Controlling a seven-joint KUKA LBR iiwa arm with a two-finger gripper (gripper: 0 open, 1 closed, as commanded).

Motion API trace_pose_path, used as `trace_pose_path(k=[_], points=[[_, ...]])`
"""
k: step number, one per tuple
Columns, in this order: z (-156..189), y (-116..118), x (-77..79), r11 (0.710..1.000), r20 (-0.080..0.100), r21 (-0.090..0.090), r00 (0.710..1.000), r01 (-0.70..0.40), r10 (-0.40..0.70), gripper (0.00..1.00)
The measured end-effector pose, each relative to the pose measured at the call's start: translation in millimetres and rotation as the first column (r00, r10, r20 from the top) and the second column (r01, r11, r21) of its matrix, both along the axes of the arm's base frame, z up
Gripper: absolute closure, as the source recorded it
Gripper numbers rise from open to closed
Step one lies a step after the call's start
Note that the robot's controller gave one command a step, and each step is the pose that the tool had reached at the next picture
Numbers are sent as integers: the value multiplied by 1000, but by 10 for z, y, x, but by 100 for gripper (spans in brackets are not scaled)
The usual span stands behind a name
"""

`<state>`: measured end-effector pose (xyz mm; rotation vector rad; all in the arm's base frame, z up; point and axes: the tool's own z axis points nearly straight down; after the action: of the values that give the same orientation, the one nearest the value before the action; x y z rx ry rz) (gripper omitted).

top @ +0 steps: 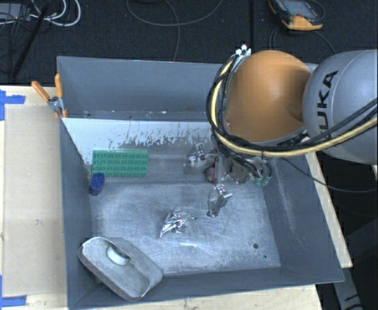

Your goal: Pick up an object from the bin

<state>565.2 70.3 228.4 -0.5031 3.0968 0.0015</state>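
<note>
So the grey metal bin [143, 89] takes up most of the shot, and the arm [347, 102] comes in from the right with its big orange cover [266, 95] and a loop of cables hanging over the back right part of the bin. Biggest loose item is a grey oblong tray-like thing [139, 278] in the front left corner, with a small white round bit [117, 257] sitting in it. Next is a green studded block [119, 163] against the back wall on the left. The gripper [216, 206] points down at the bin floor around the middle. Honestly can't tell if it's spread or closed. A crumpled silvery scrap [176, 222] lies near its tip, on the left and slightly toward the front, apart from it. Smallest is a blue cap [97, 184] just below the green block's left end.
</note>
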Motion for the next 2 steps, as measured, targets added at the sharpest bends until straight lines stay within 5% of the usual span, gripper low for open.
trace_pose_path(k=[1,2], points=[[-1560,96,-144,970,-4,0,970,-244,244,0],[-1517,99,-112,971,7,0,971,-240,240,100]])
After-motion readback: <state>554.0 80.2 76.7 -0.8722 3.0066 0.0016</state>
